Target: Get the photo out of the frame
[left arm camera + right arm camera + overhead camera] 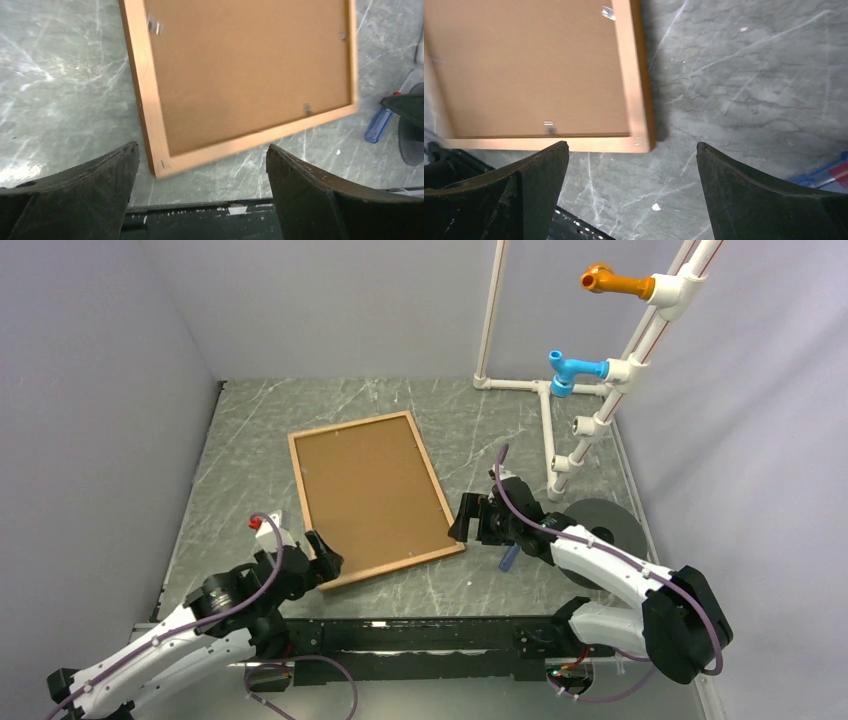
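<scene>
The frame (pixel 395 568) lies face down on the grey marbled table, its thin reddish-brown moulding around a light-brown backing board (pixel 370 490). Only that board side of the photo shows; the printed side is hidden. My left gripper (pixel 325 562) hovers open at the frame's near-left corner (pixel 160 167), holding nothing, with its own view (pixel 201 146) looking across the board (pixel 245 65). Open as well, my right gripper (pixel 465 520) sits just off the near-right corner (pixel 641 142) with nothing between its fingers (pixel 632 144). Small metal tabs (pixel 155 24) (pixel 548 126) line the board's edge.
A blue screwdriver (pixel 508 559) (pixel 377 125) lies under the right arm beside a dark round disc (pixel 605 525). A white pipe stand (pixel 560 440) with a blue peg (pixel 575 370) and an orange peg (pixel 615 282) rises at the back right. A black rail (pixel 420 635) runs along the near edge.
</scene>
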Tool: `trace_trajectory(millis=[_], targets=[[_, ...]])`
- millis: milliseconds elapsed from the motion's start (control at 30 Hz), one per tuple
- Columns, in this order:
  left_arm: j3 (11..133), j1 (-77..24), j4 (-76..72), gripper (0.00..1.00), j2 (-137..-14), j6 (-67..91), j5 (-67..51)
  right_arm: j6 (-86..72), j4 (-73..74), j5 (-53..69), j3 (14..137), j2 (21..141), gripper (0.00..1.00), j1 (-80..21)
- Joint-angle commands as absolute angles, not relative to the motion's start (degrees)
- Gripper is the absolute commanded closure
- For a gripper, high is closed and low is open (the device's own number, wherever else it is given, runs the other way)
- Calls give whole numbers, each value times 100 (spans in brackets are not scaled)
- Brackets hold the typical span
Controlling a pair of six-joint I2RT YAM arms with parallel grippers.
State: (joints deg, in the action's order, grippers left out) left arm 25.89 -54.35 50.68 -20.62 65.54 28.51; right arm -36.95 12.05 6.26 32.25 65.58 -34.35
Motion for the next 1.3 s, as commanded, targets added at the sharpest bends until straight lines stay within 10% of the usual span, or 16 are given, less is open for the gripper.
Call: trace_trajectory(millis=[0, 633, 967, 1133, 1267], targets=[[3567, -5459, 5895, 1, -1969, 6611, 3157, -3586, 1581, -250, 3601, 6486, 0, -3464], [4836, -5459, 4435, 1, -2396, 4008, 2706, -6105, 4103, -2825, 3821, 6828, 8, -3446], [8040, -5429, 4097, 1, -5748, 2049, 1554, -6309, 2961, -2277, 3091, 7182, 51, -3445], [8493, -5219, 3704, 1, -6573, 1564, 1153, -5791, 3047, -2332, 3460, 7626, 99, -3611], [7211, -4279, 2854, 1, -6649, 1725, 54, -5087, 2899, -2740, 3618, 6930, 100, -4056]])
